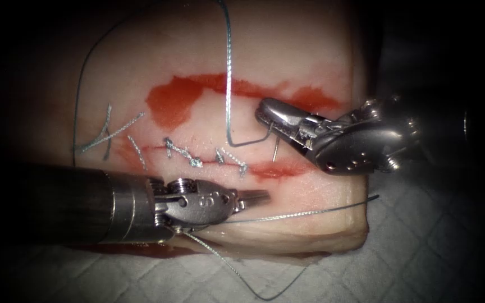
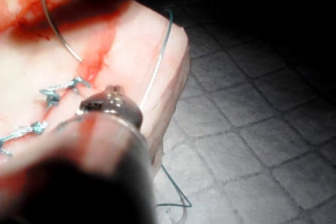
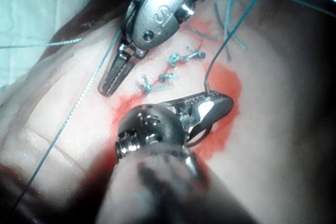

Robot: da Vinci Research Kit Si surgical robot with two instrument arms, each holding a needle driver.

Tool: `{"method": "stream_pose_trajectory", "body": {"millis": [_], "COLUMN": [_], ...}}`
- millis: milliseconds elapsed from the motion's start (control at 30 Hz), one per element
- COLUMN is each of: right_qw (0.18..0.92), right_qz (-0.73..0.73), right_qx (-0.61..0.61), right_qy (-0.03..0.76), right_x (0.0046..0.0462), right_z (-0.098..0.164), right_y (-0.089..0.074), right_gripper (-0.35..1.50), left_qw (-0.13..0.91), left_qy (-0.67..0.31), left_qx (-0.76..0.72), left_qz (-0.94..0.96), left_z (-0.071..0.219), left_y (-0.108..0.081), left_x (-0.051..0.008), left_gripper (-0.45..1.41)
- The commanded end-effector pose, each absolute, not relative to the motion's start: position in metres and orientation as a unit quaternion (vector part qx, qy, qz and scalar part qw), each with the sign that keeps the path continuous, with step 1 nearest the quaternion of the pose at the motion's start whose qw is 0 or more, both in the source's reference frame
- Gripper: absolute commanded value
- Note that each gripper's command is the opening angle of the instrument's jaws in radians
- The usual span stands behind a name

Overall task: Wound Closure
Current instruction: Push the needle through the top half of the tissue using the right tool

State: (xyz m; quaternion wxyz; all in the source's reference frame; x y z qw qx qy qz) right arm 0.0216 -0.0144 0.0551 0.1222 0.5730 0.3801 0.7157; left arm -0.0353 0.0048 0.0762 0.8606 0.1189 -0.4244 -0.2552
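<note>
Now the right claw [image 1: 269,109] is clamped on the needle [image 1: 254,138] near its tail, its tip in the tissue [image 1: 310,56]; the left claw [image 1: 254,196] is together, holding nothing. Likely it waits by the cut [image 1: 276,168].

Pale pink, cream-edged pork-belly tissue [image 1: 287,62] carries bright red fluid patches [image 1: 175,100] and a thin red line along the cut [image 1: 276,168]; the fine twisted thread [image 1: 229,67] is grey-green, its knotted stitches [image 1: 195,160] pale bluish-white; both polished steel tools are silver-grey; the white cloth underlay [image 1: 422,247] shows a quilted diamond pattern.
</note>
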Motion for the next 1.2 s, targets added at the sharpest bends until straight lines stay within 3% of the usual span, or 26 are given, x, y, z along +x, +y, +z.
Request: {"method": "stream_pose_trajectory", "body": {"millis": [33,300,733,1033,1167,1200], "right_qw": [0.12,0.11,0.012,-0.091,-0.124,-0.136], "right_qz": [0.714,0.728,0.732,0.771,0.768,0.768], "right_qx": [0.575,0.577,0.598,0.59,0.595,0.594], "right_qy": [0.38,0.355,0.326,0.223,0.202,0.198], "right_x": [0.0224,0.0225,0.0221,0.0218,0.0215,0.0214], "right_z": [0.0557,0.0562,0.0554,0.0565,0.0568,0.0569], "right_y": [-0.014,-0.0143,-0.0138,-0.0145,-0.0147,-0.0147], "right_gripper": [-0.35,-0.35,-0.35,-0.35,-0.35,-0.35], "left_qw": [0.86,0.86,0.861,0.86,0.86,0.866], "left_qy": [-0.425,-0.425,-0.423,-0.428,-0.436,-0.438], "left_qx": [0.119,0.118,0.116,0.11,0.105,0.093], "left_qz": [-0.256,-0.257,-0.257,-0.254,-0.244,-0.224], "left_z": [0.0766,0.0765,0.0766,0.076,0.0754,0.0754], "left_y": [0.0048,0.0049,0.0049,0.0055,0.0059,0.0059], "left_x": [-0.0357,-0.0357,-0.0357,-0.0352,-0.0349,-0.0349], "left_gripper": [-0.45,-0.45,-0.45,-0.43,0.36,0.44]}}
